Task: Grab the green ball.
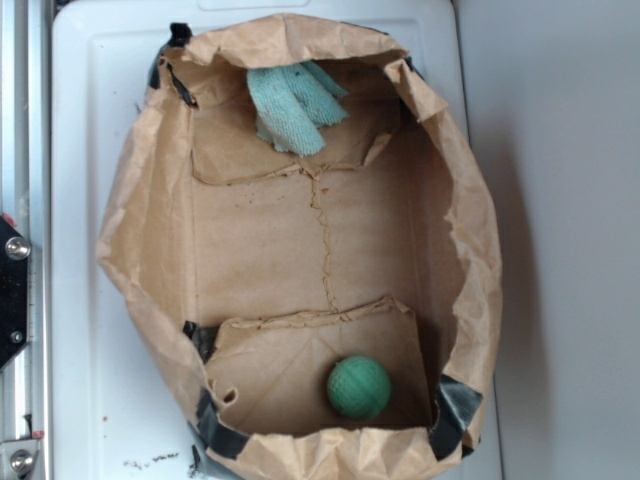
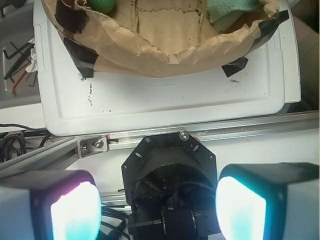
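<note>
Green ball point(image 1: 358, 387): one, round, finely dimpled surface, lying on the floor of a brown paper bag point(image 1: 150, 240), on a folded flap at the end of the bag nearest the bottom of the exterior view; seen only as a sliver at the top edge of the wrist view point(image 2: 101, 4). Teal terry cloth point(image 1: 293, 107): one, crumpled, at the opposite end of the bag, well apart from the ball. Bag: open-topped, rim rolled, black tape point(image 1: 455, 405) at the corners, standing on a white plastic lid point(image 1: 80, 120). Gripper point(image 2: 157, 207): outside the bag, over the aluminium rail point(image 2: 240, 127) beside the lid, fingers point(image 2: 240, 207) spread wide with glowing pads, holding nothing.
</note>
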You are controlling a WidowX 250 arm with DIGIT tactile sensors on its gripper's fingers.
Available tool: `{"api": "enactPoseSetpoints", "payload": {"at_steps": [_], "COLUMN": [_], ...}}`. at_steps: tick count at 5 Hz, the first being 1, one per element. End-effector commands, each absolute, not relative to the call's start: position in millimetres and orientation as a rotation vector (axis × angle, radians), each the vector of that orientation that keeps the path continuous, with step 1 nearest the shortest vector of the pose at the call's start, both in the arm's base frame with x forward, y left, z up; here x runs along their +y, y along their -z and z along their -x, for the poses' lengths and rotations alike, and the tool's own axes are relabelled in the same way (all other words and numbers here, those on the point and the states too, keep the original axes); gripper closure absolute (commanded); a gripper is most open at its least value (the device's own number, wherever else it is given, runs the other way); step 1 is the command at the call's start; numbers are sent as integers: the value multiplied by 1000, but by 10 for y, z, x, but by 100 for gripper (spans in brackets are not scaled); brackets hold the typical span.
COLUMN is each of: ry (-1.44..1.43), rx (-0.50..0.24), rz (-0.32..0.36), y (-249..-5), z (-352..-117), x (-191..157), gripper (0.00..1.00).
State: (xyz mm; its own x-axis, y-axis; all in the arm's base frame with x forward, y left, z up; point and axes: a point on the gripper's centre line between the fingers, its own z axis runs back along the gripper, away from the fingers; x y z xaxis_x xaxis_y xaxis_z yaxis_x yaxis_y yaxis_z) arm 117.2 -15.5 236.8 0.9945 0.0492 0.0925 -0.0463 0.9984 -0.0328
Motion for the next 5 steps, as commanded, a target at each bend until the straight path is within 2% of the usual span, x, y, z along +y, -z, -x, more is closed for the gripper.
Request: {"api": "enactPoseSetpoints", "payload": {"at_steps": [1,2,3,5], "ry": [-48,-1,34,175], "rx": [-93,-168,-200,-299], "rz": [31,42,55,36], "y": [-2368,-2334,-2305,-2149], "z": [-1172,-1435,-1678,-2188], "x": [-155,-118,-69,90], "gripper": [0,0,0,0]}}
